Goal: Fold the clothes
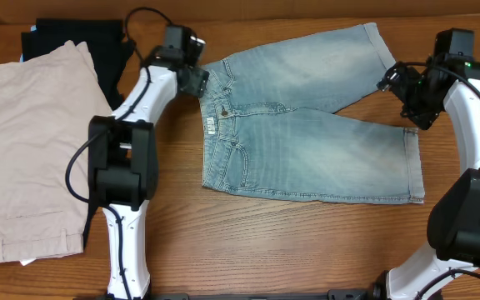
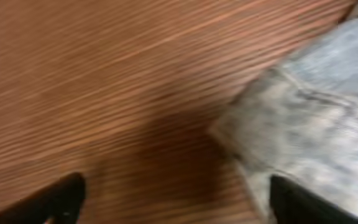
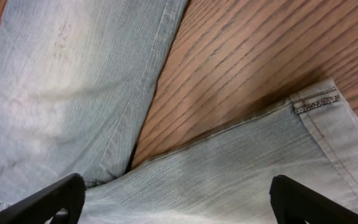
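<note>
Hovering with its fingers spread wide and nothing between them, the left gripper (image 2: 173, 205) hangs over bare wood just beside the waistband (image 1: 212, 125) corner of the denim shorts (image 1: 307, 142). Its wrist view is blurred, but it shows the cloth's pale corner lying between the two dark fingertips and closer to one of them. That position probably suits a pinch at the top of the waistband.

The right gripper (image 3: 173, 202) is equally wide and holds nothing. It is poised above the wedge of table (image 1: 307, 250) where the two legs part, with the upper leg on one side and the lower leg's stitched hem (image 3: 316, 102) on the other. From there either leg end is near enough to pick up.

The shorts lie flat mid-table, with the waistband toward the left arm and the legs fanned toward the right arm, one angled away from the other. No fold shows yet. With one arm at each end, the likely first move is to bring one leg over the other.

Well apart, on the far side of the left arm, beige shorts (image 1: 32, 150) rest partly over a black garment (image 1: 65, 33). They are probably kept there out of the working area.
</note>
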`<state>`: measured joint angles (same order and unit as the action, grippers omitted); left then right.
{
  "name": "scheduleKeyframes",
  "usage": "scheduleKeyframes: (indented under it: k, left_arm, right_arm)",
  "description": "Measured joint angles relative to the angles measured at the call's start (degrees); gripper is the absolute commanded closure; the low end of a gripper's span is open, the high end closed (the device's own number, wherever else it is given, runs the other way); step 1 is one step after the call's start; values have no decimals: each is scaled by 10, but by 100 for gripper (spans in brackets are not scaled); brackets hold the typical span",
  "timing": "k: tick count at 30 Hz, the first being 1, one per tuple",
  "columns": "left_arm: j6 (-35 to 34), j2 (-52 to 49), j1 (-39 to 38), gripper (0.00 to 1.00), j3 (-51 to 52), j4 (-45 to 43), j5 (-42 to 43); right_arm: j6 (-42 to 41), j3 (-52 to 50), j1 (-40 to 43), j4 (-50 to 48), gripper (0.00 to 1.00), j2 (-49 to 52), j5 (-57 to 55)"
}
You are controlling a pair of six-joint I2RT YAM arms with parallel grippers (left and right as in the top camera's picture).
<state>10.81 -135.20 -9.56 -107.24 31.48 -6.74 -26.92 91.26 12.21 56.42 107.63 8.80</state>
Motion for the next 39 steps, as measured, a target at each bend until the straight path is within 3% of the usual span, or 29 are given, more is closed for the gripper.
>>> scheduleKeyframes:
  k: [5,12,17,22,25,26,27,32,39]
  left_arm:
    - [-5,-3,-11,0,-81,131,-26]
    - [-88,-7,-40,0,-289,395,-7]
    - [-144,-7,-49,0,-422,531,27]
    - [-177,-7,-57,0,-467,628,38]
    - [-189,-7,-61,0,-467,652,44]
    - [-195,-7,-64,0,-467,652,50]
    - [-199,-7,-68,0,-467,652,55]
    - [-213,2,-107,0,-463,651,63]
    - [-247,128,-189,0,-365,648,34]
  right_arm:
    - [0,0,0,14,11,0,-1]
    - [0,-6,0,59,13,-21,-1]
    - [0,-8,0,116,13,-139,-11]
    - [0,-8,0,162,12,-265,-18]
    - [0,-8,0,187,11,-331,-18]
    - [0,-8,0,194,4,-344,-19]
    - [-3,-7,0,206,2,-361,-22]
    - [-5,-7,0,287,0,-414,-47]
    - [-27,-8,0,358,0,-452,-97]
